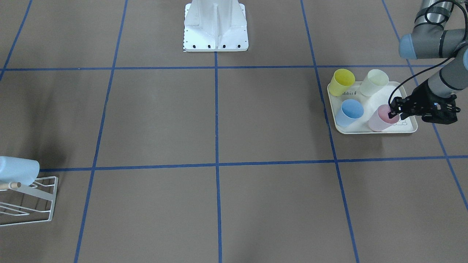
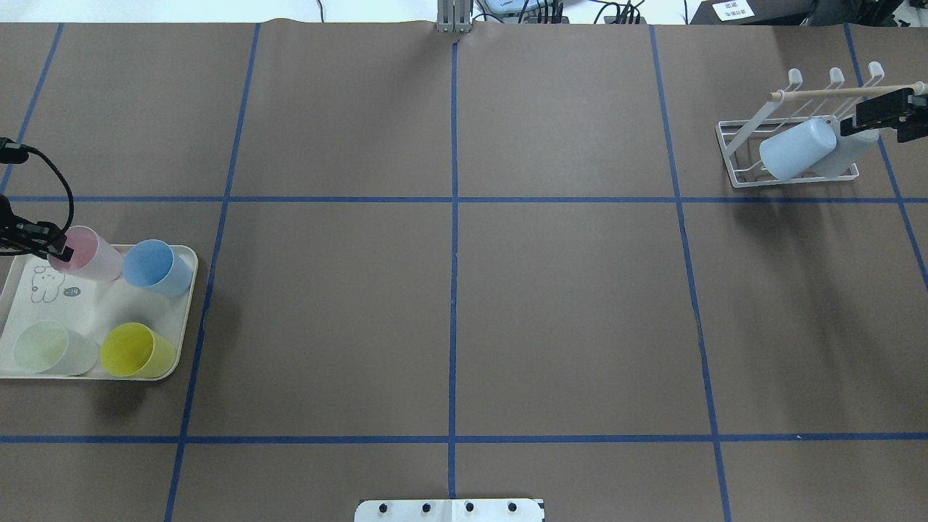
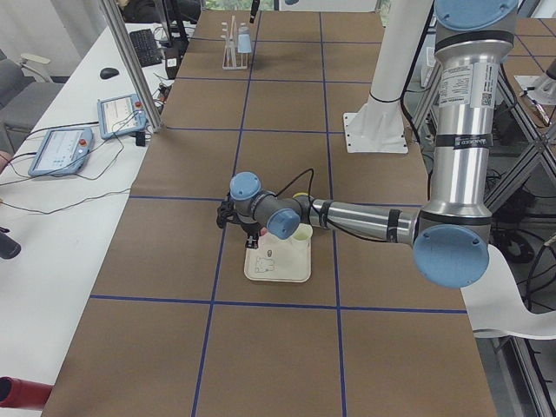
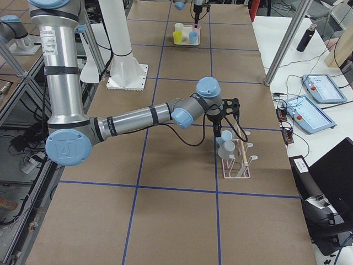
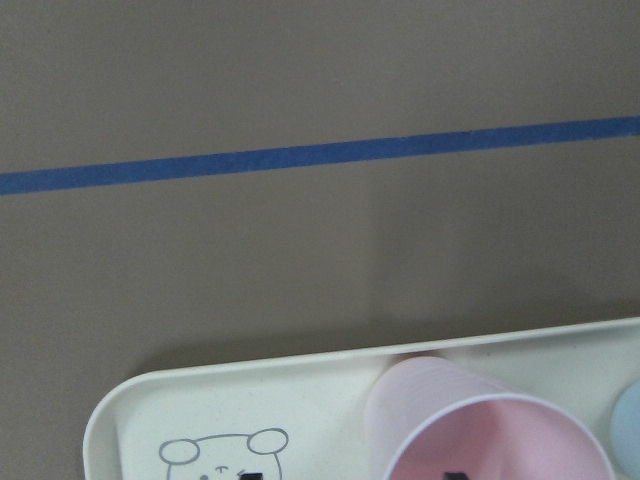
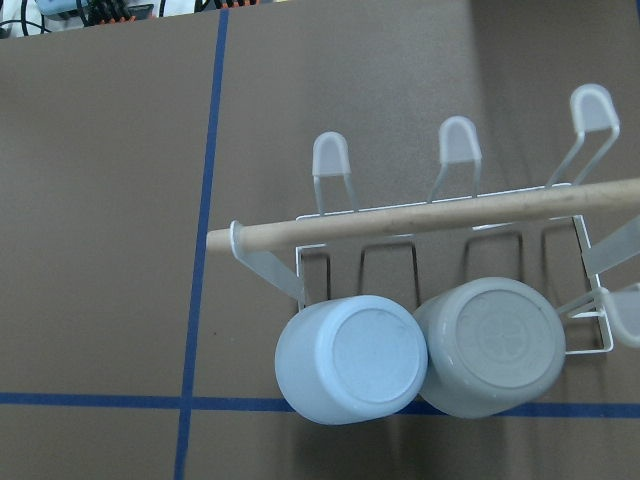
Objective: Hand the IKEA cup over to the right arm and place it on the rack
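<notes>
A pink cup [image 2: 90,257] stands beside the blue cup on the cream rabbit-print tray [image 2: 87,304], also visible in the front view as the pink cup [image 1: 380,122]. My left gripper [image 1: 395,111] is at its rim and closing. In the left wrist view one fingertip [image 5: 455,474] is inside the pink cup [image 5: 480,430] and the other is outside the wall. The white wire rack [image 2: 732,156] with its wooden peg [image 6: 440,215] carries a light blue cup [image 6: 350,360] and a grey cup [image 6: 490,345]. My right gripper [image 2: 870,119] hovers open above the grey cup, holding nothing.
A blue cup [image 2: 156,267], a yellow cup [image 2: 136,351] and a pale green cup [image 2: 51,348] share the tray. The white robot base [image 1: 215,25] stands at mid-table. Blue tape lines grid the brown table. Tablets and cables lie on the side bench [image 3: 69,148].
</notes>
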`<state>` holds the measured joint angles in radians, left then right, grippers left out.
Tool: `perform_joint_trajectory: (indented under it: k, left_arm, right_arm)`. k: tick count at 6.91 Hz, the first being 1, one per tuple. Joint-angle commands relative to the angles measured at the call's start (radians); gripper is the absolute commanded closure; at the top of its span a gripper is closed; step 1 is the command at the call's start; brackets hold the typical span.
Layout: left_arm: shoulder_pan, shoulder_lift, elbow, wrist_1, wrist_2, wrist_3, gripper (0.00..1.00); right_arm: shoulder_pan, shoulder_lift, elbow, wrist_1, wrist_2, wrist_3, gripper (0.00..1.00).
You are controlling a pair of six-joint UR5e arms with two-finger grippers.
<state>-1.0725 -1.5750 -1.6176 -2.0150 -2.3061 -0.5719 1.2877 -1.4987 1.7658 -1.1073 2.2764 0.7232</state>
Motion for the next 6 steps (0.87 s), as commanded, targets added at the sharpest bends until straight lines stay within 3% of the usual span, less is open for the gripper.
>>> perform_joint_trajectory:
  k: [1, 2, 4, 5, 6]
  left_arm:
    - [-0.001, 0.004, -0.005, 0.001, -0.062, 0.001, 1.0]
    - [-0.048, 0.012, -0.033, 0.001, -0.119, 0.006, 1.0]
    - [-0.217, 0.021, -0.07, 0.004, -0.144, 0.01, 1.0]
    - [-0.26, 0.02, -0.073, 0.034, -0.211, 0.007, 1.0]
    - [-0.267, 0.026, -0.102, 0.038, -0.216, 0.006, 1.0]
  right_arm:
    - [0.001, 0.002, 0.004, 0.001, 0.0, -0.001, 0.0]
    - [-0.001, 0.005, 0.004, 0.001, -0.001, 0.001, 0.0]
    - [0.001, 0.008, 0.006, 0.003, -0.002, 0.001, 0.0]
    - [0.001, 0.006, 0.011, 0.004, -0.002, 0.001, 0.0]
    - [-0.001, 0.006, 0.011, 0.007, 0.005, 0.002, 0.0]
